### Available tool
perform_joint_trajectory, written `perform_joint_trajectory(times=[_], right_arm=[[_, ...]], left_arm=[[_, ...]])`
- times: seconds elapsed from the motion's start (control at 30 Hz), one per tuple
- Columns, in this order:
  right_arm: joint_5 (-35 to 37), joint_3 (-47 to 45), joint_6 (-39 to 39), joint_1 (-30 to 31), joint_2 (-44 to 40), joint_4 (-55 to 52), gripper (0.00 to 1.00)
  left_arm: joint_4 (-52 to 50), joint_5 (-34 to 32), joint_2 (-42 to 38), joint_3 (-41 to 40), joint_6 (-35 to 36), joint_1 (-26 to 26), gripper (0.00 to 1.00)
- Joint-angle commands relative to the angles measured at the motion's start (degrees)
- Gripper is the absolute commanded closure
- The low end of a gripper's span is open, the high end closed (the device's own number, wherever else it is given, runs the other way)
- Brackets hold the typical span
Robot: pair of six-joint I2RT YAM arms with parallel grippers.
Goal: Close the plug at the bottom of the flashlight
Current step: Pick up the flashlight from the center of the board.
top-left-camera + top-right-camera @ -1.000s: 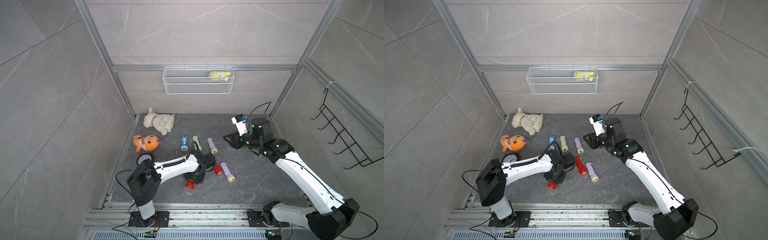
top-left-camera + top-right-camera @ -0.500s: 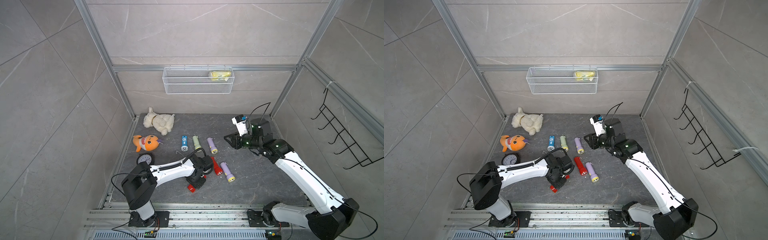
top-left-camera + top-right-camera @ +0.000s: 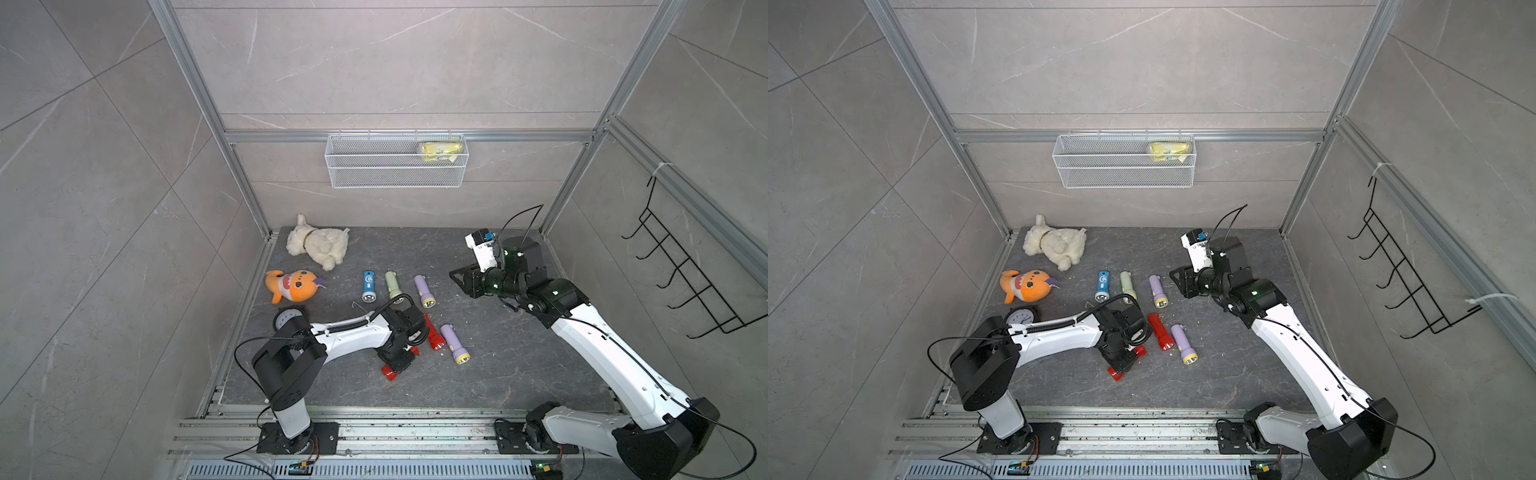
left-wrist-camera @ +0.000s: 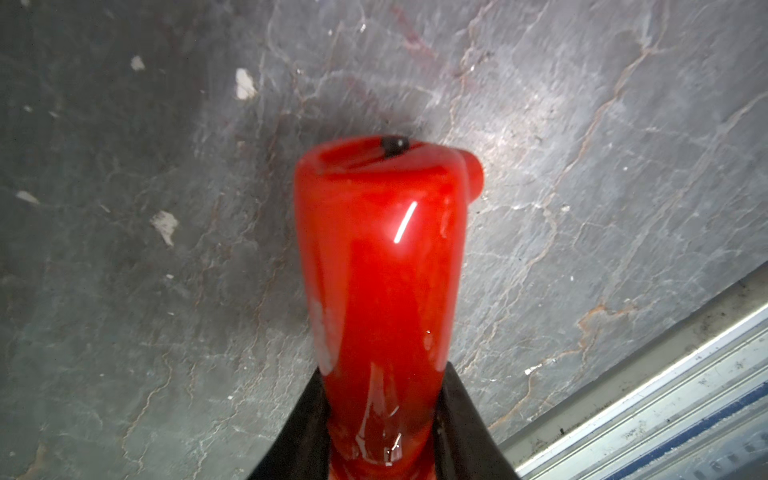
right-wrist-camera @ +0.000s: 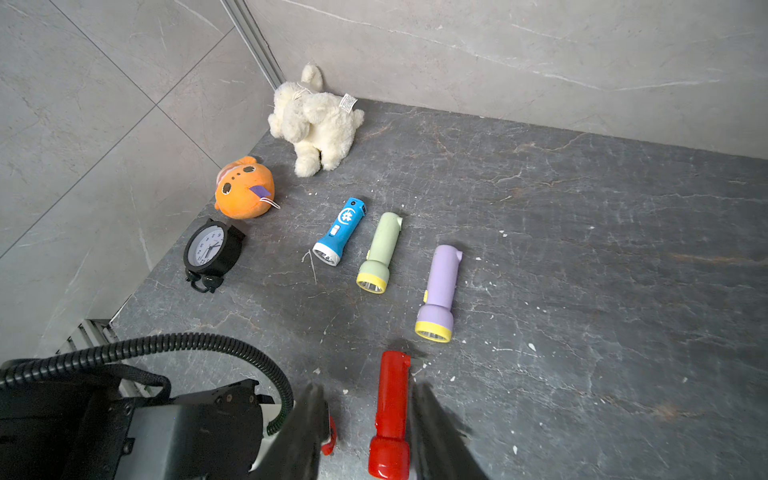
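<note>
We found the left claw (image 4: 383,370) clamped on the flashlight (image 4: 382,270), a glossy red plastic tube that widened away from the grip. The claw's black, wedge-shaped fingers (image 4: 461,424) pinched its narrower waist. At the tail rim a rounded red tab (image 4: 473,178) bulged sideways near a small black dot; whether that end was sealed we could not tell. In a top view the flashlight (image 3: 390,372) lay low, just beside the spare (image 3: 432,336), a matching red tube flat on the floor (image 3: 519,374), on the spare's side nearest the arm bases. We could not tell whether it touched the floor, a dark slate-like slab crossed by pale veins and white flecks.

The right claw (image 3: 459,284) hung well apart from the spare, raised, on its wall side. Its blurred black fingers (image 5: 434,436) stood parted with nothing between them.

Just beside the spare, opposite the flashlight, lay a smooth lilac torch (image 3: 453,343) with a yellow collar. Beyond the spare toward the wall sat a row of three stubby cylinders: a second lilac torch (image 5: 440,286), a green torch (image 5: 384,249) and a blue torch (image 5: 340,230) with a silver head. Farther from the spare were a shaggy cream plush dog (image 5: 316,120), a round orange plush (image 5: 245,189) and a round black clock (image 5: 212,249) with a white face.
</note>
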Motion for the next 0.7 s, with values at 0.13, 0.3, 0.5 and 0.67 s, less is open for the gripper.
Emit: perform_joint_trajectory(times=[0.13, 0.3, 0.5, 0.67], right_arm=[[1.49, -0.72, -0.80, 0.22, -1.31, 0.05, 0.62], [1.95, -1.08, -0.74, 0.28, -1.44, 0.03, 0.62], [3.05, -1.08, -1.04, 0.20, -1.18, 0.12, 0.62], [3.27, -0.89, -1.08, 0.17, -0.17, 0.67, 0.62]], left_arm=[[1.85, 9.34, 2.16, -0.65, 3.52, 3.68, 1.00], [2.53, 14.37, 5.19, -0.86, 4.16, 6.92, 1.00], [5.46, 11.46, 0.82, -1.12, 4.08, 7.33, 1.00], [9.63, 3.79, -6.34, -1.03, 5.30, 7.30, 1.00]])
